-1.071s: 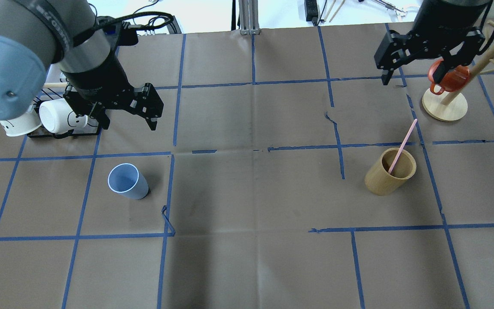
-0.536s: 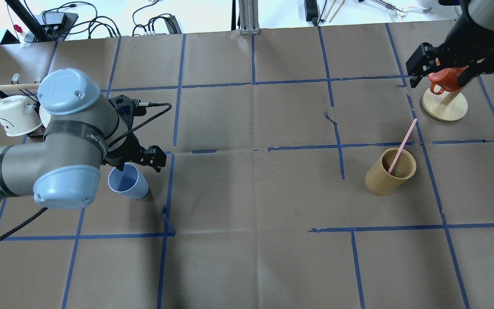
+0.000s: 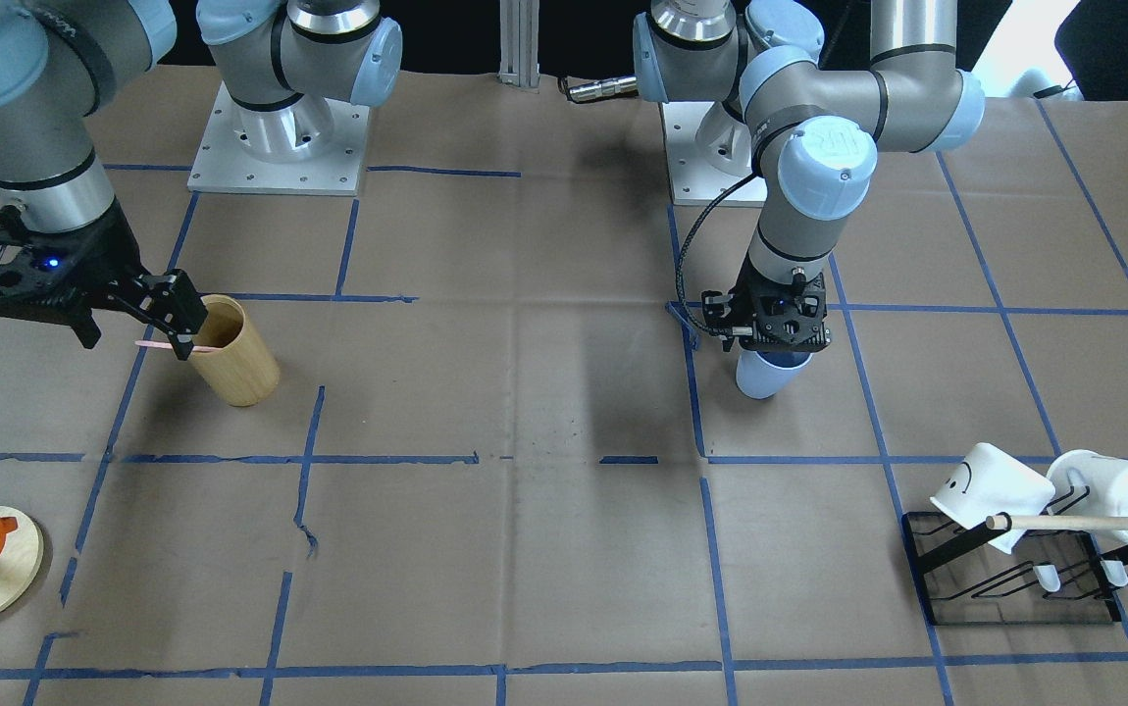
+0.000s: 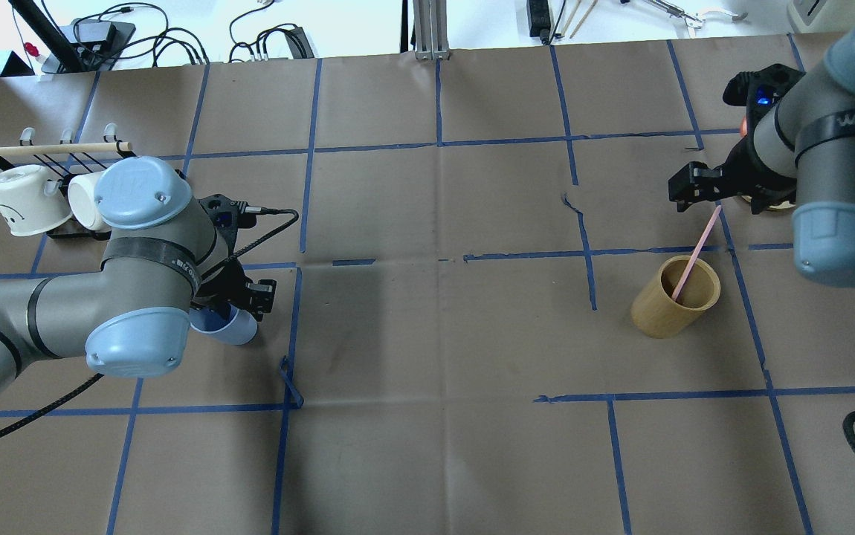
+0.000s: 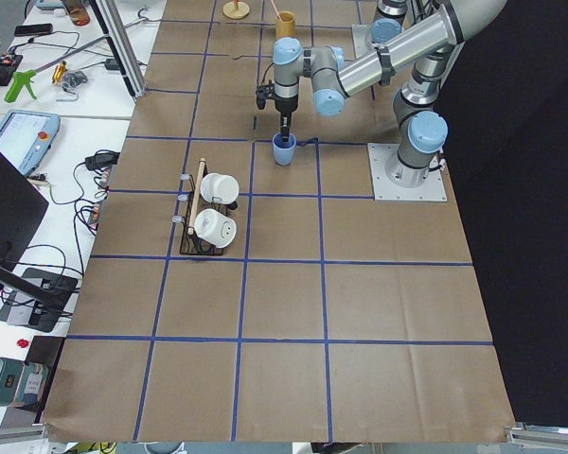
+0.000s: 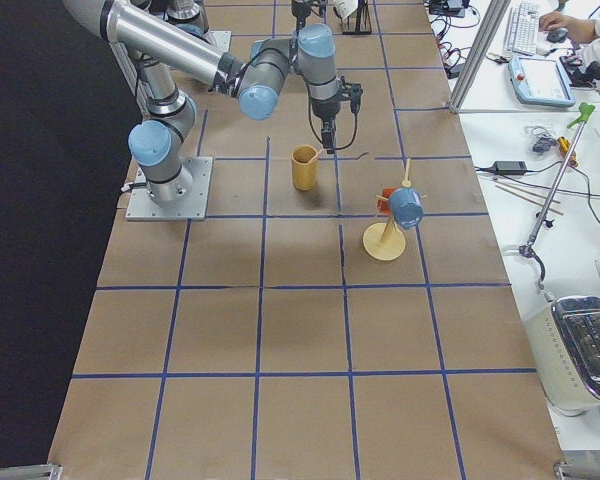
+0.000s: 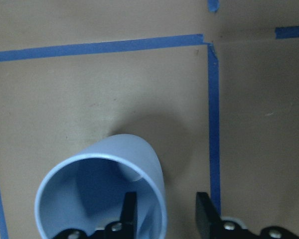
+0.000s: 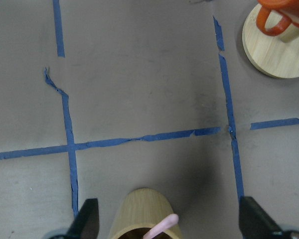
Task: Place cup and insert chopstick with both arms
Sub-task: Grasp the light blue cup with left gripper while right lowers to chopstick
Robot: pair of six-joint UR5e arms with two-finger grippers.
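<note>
1. So, the left gripper is down at the cup, which stands on the table's left side. Its jaws are spread, one finger inside the rim and one outside, not pinching.
2. The right gripper hangs with its jaws wide apart over the chopstick, which leans in the tan wooden cup on the right.

The small light-blue tapered plastic cup looks smooth and slightly glossy. The tan cylindrical wooden cup is matt. The brown paper table cover is creased and dull.

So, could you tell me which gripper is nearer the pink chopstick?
Right. The right gripper brackets the chopstick; the left gripper is far off, at the cup.
</note>
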